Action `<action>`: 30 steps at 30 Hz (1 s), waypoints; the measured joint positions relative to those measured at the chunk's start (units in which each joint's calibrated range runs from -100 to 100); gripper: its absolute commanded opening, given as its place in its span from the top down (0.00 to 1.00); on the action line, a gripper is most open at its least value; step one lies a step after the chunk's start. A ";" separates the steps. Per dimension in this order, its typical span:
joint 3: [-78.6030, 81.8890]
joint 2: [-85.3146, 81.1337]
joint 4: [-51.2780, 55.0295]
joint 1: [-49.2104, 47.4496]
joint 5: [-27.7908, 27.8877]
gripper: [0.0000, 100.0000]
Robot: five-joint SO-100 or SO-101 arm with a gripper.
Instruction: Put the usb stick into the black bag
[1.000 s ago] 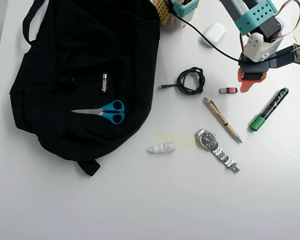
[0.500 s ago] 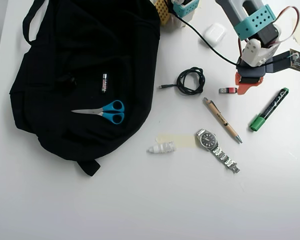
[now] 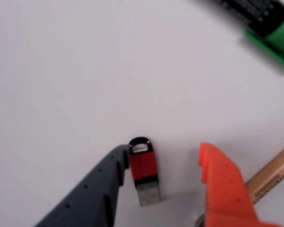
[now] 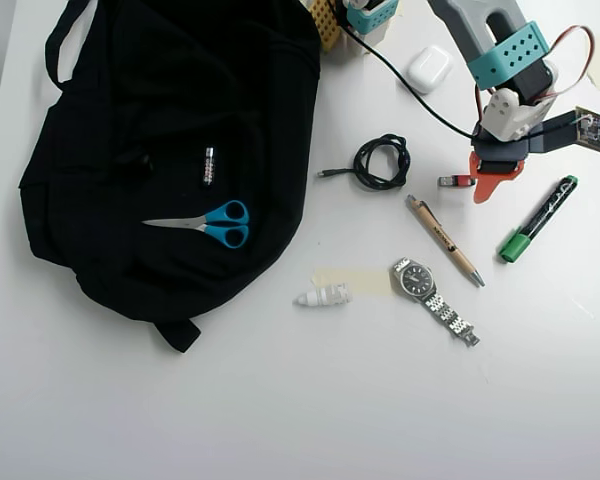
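Gripper (image 3: 163, 165) open — usb stick (image 3: 143, 170) between

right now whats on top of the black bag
On the large floppy black fabric bag lie blue-handled scissors and a small silver-and-red patterned cylinder. Anything inside or beneath the bag is covered by fabric.

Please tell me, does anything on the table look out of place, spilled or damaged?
Nothing looks spilled or broken. Two things are odd: blue-handled scissors and a small patterned cylinder lie on top of the black bag, not inside. The usb stick lies flat on the table between the fingers of the open hand, touching the dark one.
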 measured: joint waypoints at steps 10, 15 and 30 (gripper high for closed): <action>1.11 0.83 0.00 0.15 -1.27 0.80; 3.07 0.75 0.00 0.29 -1.32 0.80; 4.01 0.58 0.26 0.66 -2.30 0.97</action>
